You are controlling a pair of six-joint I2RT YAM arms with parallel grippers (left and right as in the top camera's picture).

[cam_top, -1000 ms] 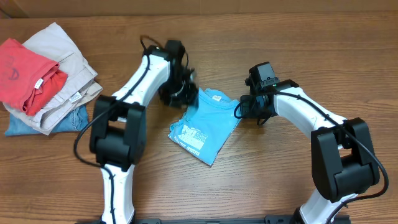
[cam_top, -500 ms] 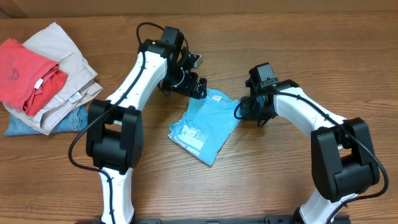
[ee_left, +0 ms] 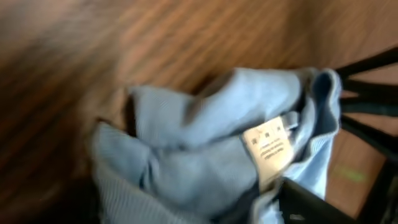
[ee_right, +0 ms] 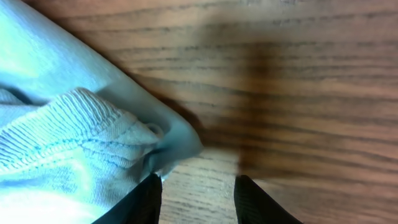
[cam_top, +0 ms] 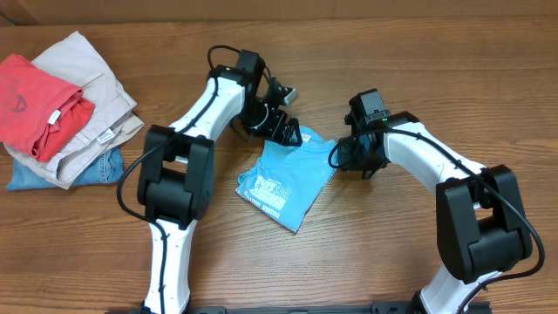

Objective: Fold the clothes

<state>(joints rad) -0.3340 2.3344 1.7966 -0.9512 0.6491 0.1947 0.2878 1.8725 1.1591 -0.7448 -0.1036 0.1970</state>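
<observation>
On the bench, centre: the sky-blue T-shirt (cam_top: 286, 179) lies slantwise as a narrow folded packet, with its lettering face up near the lower-left end and its collar at the top.
Left hand: the left hand (cam_top: 283, 131) sits at the collar end. Its wrist view is blurred and shows bunched cloth and the white neck label (ee_left: 268, 146). I cannot tell whether it is apart or clamped on cloth.
Right hand: the right hand (cam_top: 347, 157) is low at the shirt's right edge. Its fingertips (ee_right: 146, 199) stand apart with bare wood between them, and a cloth corner lies just beside one. It grips nothing.
Far left: a red T-shirt (cam_top: 35, 105), beige trousers (cam_top: 91, 87) and denim (cam_top: 106, 166) are piled well apart from the shirt.
Done: the sides and sleeves appear turned in.
Left: the collar end looks rumpled. It probably needs smoothing, and perhaps one end-to-end fold.
</observation>
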